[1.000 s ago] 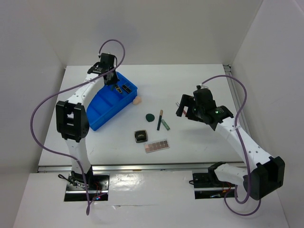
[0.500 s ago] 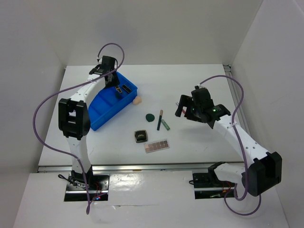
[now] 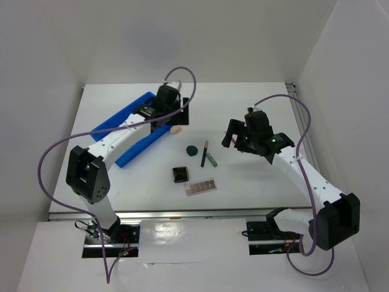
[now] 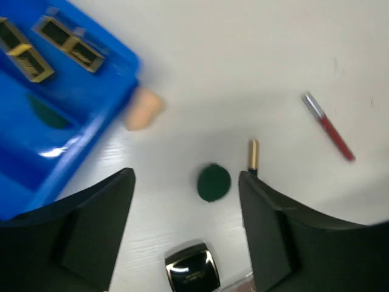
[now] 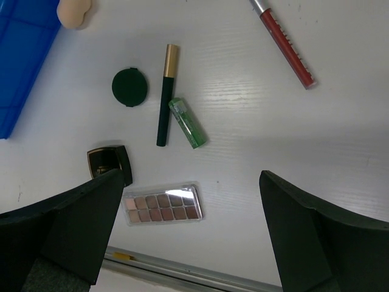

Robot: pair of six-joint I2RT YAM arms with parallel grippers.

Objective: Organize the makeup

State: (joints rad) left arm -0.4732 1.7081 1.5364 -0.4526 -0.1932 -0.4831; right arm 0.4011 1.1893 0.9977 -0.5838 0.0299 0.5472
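Observation:
My left gripper (image 3: 177, 116) (image 4: 186, 177) hangs open and empty over the table beside the blue tray (image 3: 129, 154) (image 4: 36, 158). Two black-gold lipstick tubes (image 4: 67, 41) lie in the tray. Just outside its corner sits the beige sponge (image 3: 175, 129) (image 4: 143, 109). Loose on the table lie the round green compact (image 3: 192, 149) (image 5: 129, 87), a dark gold-capped pencil (image 3: 204, 153) (image 5: 165, 97), a green pencil (image 3: 211, 160) (image 5: 187, 123), the square compact (image 3: 180, 175) (image 5: 108, 162), the eyeshadow palette (image 3: 201, 187) (image 5: 162, 205) and a red pencil (image 5: 282, 39). High above them my right gripper (image 3: 237, 137) (image 5: 191, 176) is open, holding nothing.
White walls close in the table on the left, back and right. A metal rail (image 5: 182, 271) runs along the near table edge, just below the palette. The left arm's links lie across the tray in the top view.
My left gripper opened and swung right, from over the tray's far end to above the table by the sponge. The right arm barely moved.

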